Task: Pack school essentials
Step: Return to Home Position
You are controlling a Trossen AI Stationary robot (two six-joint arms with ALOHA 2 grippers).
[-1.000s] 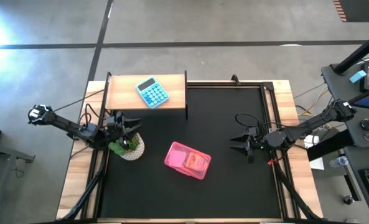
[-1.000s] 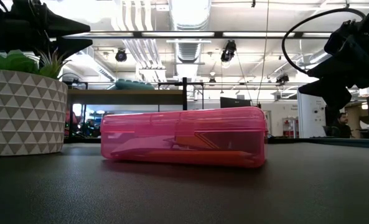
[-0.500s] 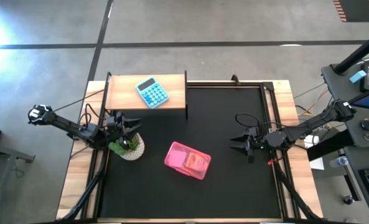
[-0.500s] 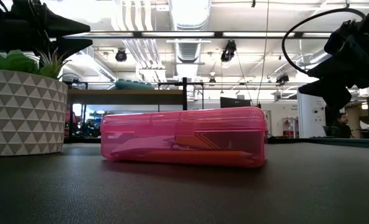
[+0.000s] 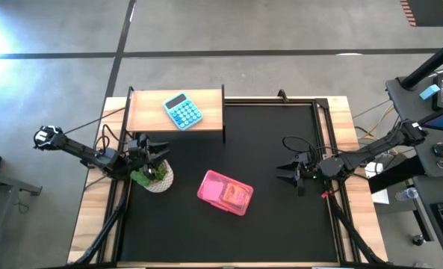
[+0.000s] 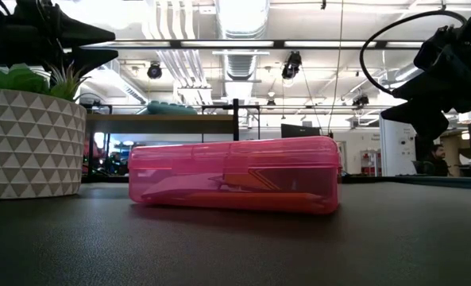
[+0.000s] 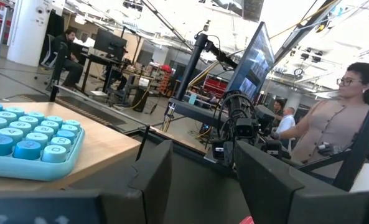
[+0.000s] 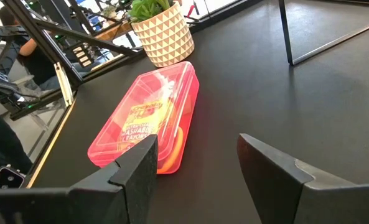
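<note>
Flanking one closed pink box (image 5: 225, 192): left gripper (image 5: 161, 153); right gripper (image 5: 282, 173), fingers (image 8: 134, 171) apart.

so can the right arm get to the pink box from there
Probably yes. The right gripper is open and faces the pink box across bare black mat, with nothing between them; the plant stands beyond the box.

— What lies around you?
— Grey concrete floor (image 5: 281, 30), two dark lines (image 5: 206, 54) across it, glare (image 5: 4, 22) at a corner.
— And farther off?
— I see white ducts (image 6: 171, 59) overhead, a white column (image 7: 32, 31), desks (image 7: 103, 59) with monitors (image 7: 109, 43) (people (image 7: 66, 46) sit there).
</note>
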